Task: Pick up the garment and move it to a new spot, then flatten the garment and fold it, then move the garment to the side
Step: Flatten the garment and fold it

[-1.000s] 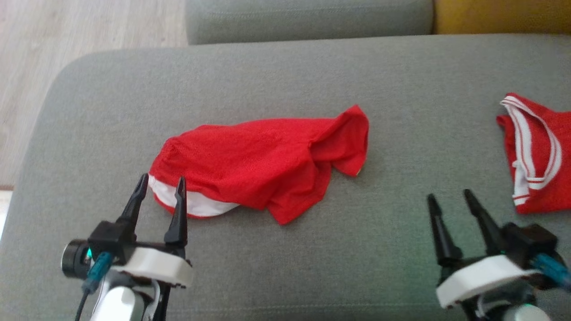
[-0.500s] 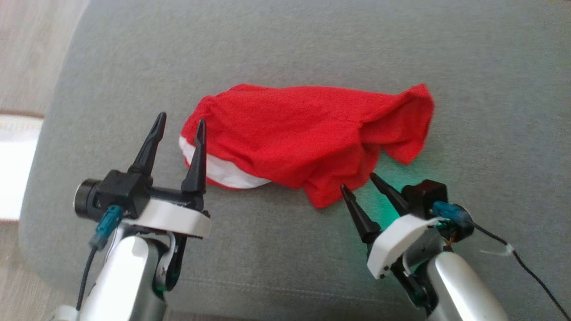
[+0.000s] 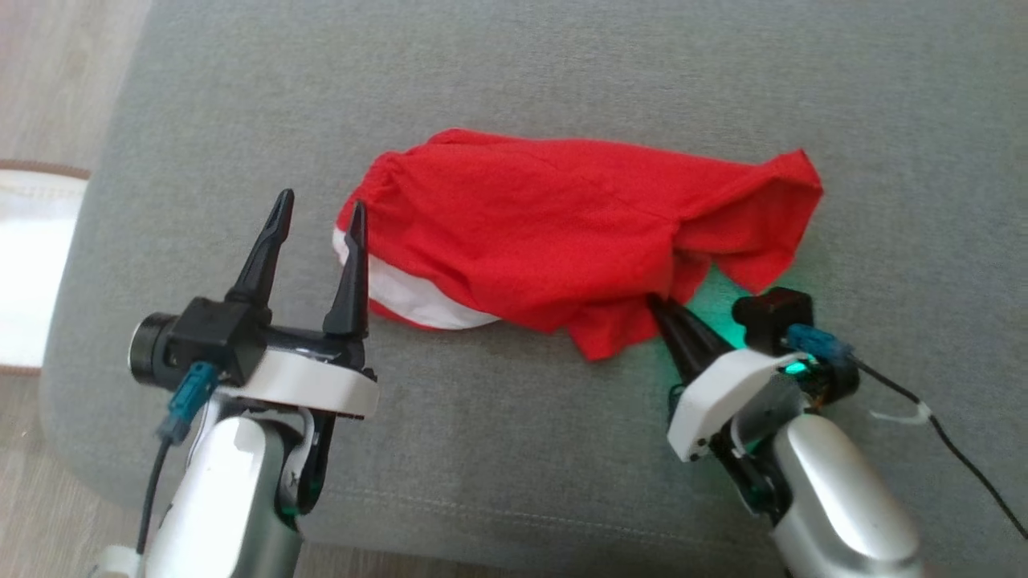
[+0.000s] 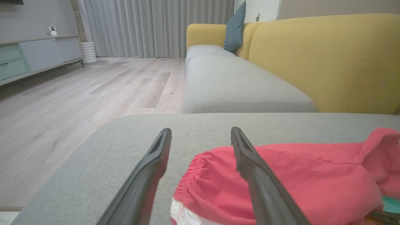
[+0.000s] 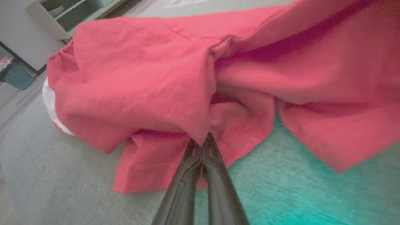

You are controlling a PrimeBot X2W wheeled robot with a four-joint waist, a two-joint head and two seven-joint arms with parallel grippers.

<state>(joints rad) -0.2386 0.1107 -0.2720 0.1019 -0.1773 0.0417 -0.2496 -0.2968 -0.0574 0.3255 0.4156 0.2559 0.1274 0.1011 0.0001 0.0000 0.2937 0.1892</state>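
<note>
There is one red garment (image 3: 562,233) here, a thin crumpled cloth with a single white band along one edge, lying on the one broad grey fabric sofa cushion (image 3: 514,449) in front of the robot, roughly at the middle of the seat. The white band sits at the garment's 8 o'clock end, and a loose flap sticks out toward 3 o'clock. Two grippers are at work. The left gripper (image 3: 320,205) stands at the garment's 9 o'clock side with its two dark fingers spread apart and nothing between them; the inner finger (image 4: 250,168) shows against the gathered red edge, though I cannot tell whether it touches. The right gripper (image 3: 654,302) comes in from 5 o'clock, its two fingers (image 5: 200,162) pressed together and pinching a fold of the red cloth at the lower hem. A green glow (image 3: 715,289) falls on the cushion just beside it. Past the seat at 12 o'clock I see one yellow sofa back (image 4: 325,62), one teal pillow (image 4: 235,28) and pale wooden floor (image 4: 78,93).
</note>
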